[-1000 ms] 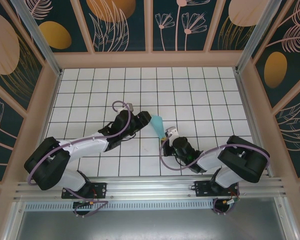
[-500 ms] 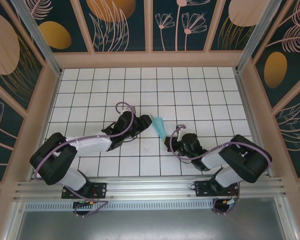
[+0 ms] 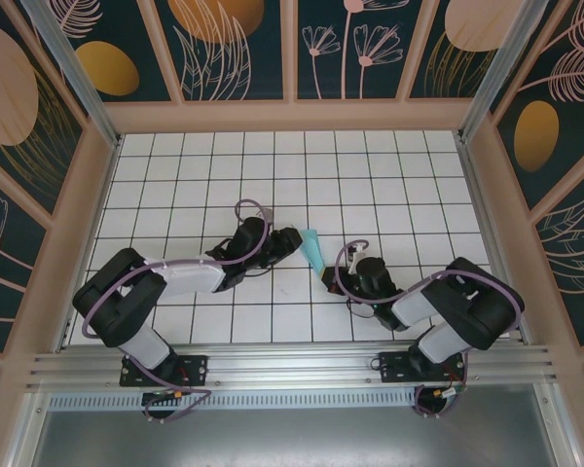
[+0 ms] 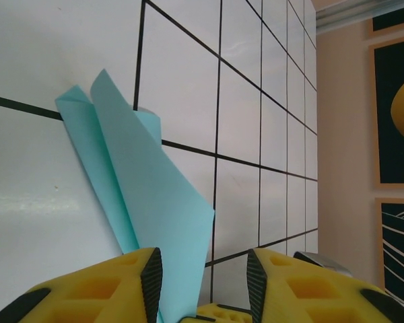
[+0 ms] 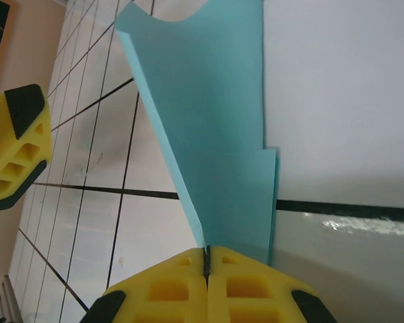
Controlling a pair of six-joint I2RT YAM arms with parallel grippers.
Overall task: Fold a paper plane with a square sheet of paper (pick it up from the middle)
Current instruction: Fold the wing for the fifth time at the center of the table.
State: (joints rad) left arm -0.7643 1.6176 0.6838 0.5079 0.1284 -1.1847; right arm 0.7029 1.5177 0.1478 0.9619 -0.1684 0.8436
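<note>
We see the paper plane [image 3: 314, 251] lying near the middle of the table [image 3: 175, 165], between both arms. Our right end effector [image 5: 207, 254] is clenched on its narrow near end. Our left end effector [image 4: 203, 269] is released, its yellow fingers [image 4: 138, 279] parted, and the plane's wider end is clear of them.

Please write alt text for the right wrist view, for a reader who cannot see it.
The right claw, shut, pinches the narrow end of a folded cyan paper over a white gridded table. Another yellow finger shows at left.
</note>
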